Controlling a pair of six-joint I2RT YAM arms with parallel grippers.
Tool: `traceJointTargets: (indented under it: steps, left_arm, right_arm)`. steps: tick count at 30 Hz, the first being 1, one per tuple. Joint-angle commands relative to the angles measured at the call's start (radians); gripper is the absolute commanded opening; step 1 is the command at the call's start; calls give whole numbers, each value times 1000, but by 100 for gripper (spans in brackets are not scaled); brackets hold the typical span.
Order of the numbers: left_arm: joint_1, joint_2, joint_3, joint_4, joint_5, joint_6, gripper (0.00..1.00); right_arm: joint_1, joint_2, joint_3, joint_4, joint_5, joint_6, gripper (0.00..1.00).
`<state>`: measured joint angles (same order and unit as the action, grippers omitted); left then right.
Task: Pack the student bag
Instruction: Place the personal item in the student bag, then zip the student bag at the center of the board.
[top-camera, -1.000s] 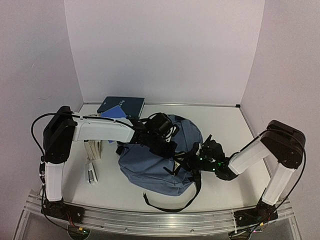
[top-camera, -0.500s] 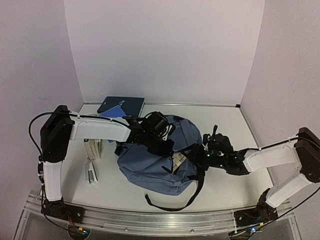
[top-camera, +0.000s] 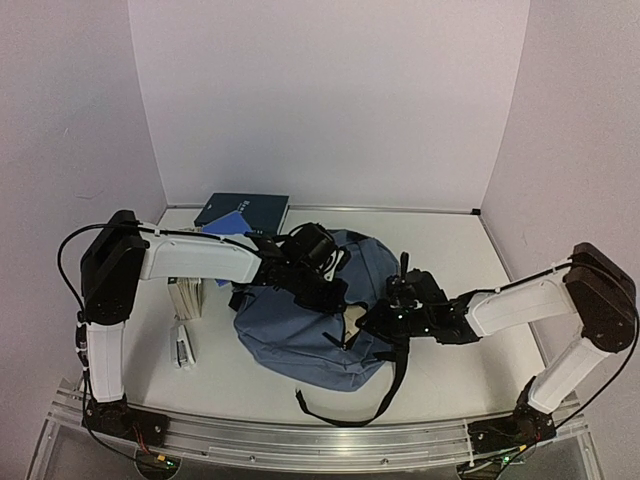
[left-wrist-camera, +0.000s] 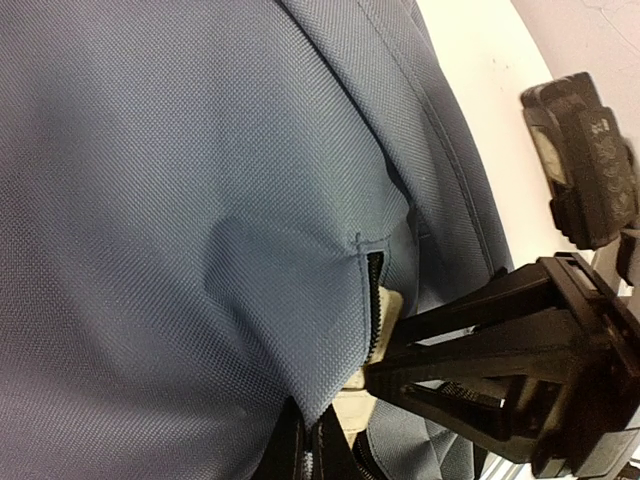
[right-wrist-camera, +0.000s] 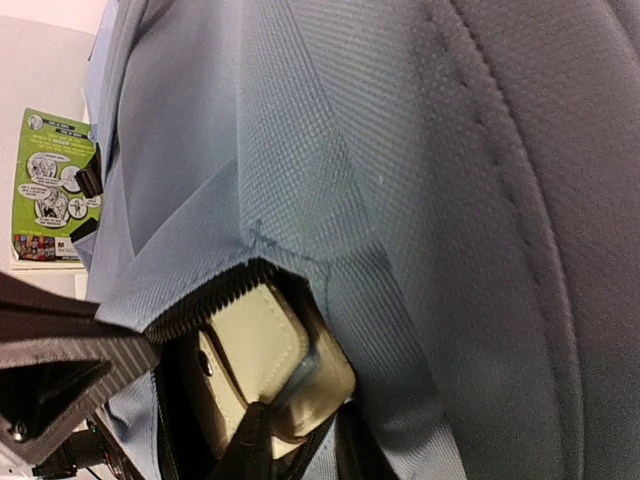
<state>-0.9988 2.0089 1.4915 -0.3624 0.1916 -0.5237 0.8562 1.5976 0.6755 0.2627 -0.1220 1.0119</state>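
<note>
seeing left arm (top-camera: 200, 260) bent at the elbow, forearm running right to tabletop (top-camera: 470, 250) centre, left gripper (top-camera: 330, 290) clamped tight. seeing right arm (top-camera: 515, 305) stretched low and leftward, right gripper (top-camera: 372, 318) close beside it; its jaws are slightly open.

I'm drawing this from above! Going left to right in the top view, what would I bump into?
First the left arm's shoulder → pale books → bag → right arm's elbow.

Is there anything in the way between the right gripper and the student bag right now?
Nothing visible. The right gripper sits right at the student bag, at its open zipper, where a cream case pokes out of the opening.
</note>
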Motion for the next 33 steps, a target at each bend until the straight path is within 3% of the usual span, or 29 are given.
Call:
traceJointTargets:
  steps: [1, 11, 18, 20, 22, 26, 29, 33]
  left_arm:
    - [3, -56, 38, 48, 60, 24, 0]
    - [3, -21, 50, 47, 125, 54, 0]
    - [4, -43, 44, 23, 70, 55, 2]
    - [5, -68, 35, 17, 50, 46, 12]
    - [8, -107, 11, 16, 38, 31, 29]
    - [12, -193, -56, -18, -11, -20, 57]
    - [18, -273, -130, -66, -54, -91, 66]
    - [28, -378, -248, -115, -72, -205, 73]
  right_arm:
    - [4, 64, 70, 58, -16, -35, 14]
    - [4, 197, 102, 296, -93, -70, 8]
    - [4, 103, -5, 323, -77, -73, 18]
    - [4, 35, -52, 280, -59, -82, 24]
    - [4, -55, -93, 204, -39, -105, 30]
    - [22, -238, -100, -52, 28, -210, 44]
    - [44, -347, -45, -220, 44, -295, 52]
    - [71, -388, 52, -390, 38, -356, 54]
